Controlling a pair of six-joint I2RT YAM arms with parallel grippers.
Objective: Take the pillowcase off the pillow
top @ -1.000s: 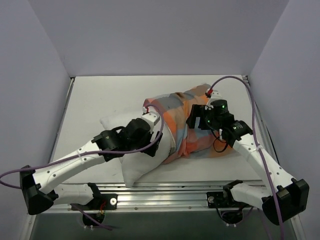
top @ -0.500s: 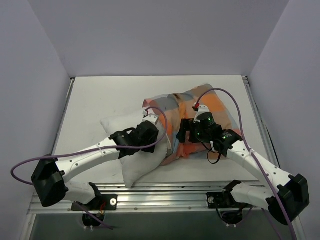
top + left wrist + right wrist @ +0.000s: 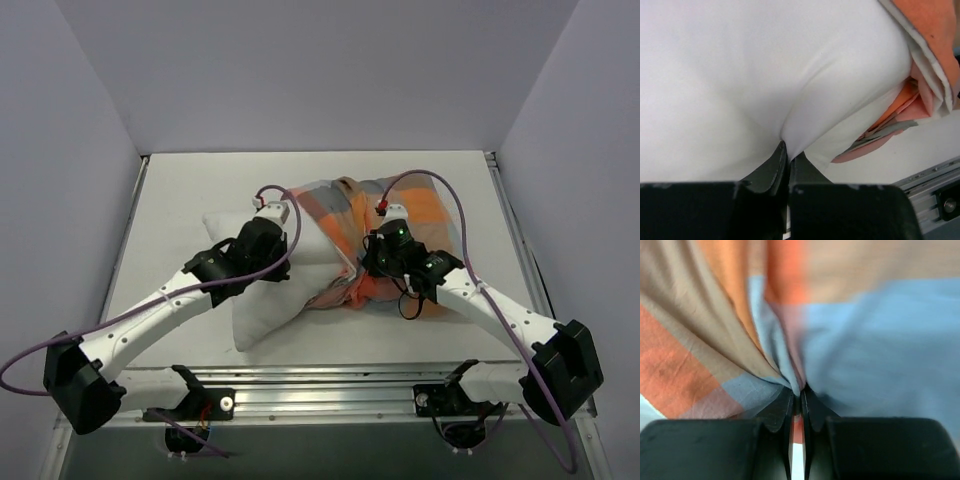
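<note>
Overhead first: pillow [image 3: 262, 308] lies mid-table [image 3: 170, 200]. Its near-left half is bare, its far-right half sits inside the case [image 3: 425, 212], which is bunched at its mouth. L gripper [image 3: 256, 256] sits on the bare white part; R gripper [image 3: 376, 262] is at the bunched mouth. Main risk, I'd say: if you pull the two apart w/ that much cloth piled at the mouth, the bunch could jam on the plump stuffing & drag the whole pillow along instead of sliding off. R arm's purple cable [image 3: 458, 214] loops over the case, so it might snag on a long pull.

L wrist: fingers [image 3: 771, 167] are closed tight on a thin fold of white pillow cloth, w/ the case edge just off to the right. That's a small bite of skin, not stuffing. Pull hard & it prob. slips out, & you lose your anchor.

R wrist: fingers [image 3: 777, 412] are pinched together on a narrow pleat of checked cloth, folds fanning out from the tips. Can't tell if pillow cloth is caught underneath too; if so, both layers move together & nothing comes off. A thin pleat could also creep out under load, so go slow & watch for slack.
</note>
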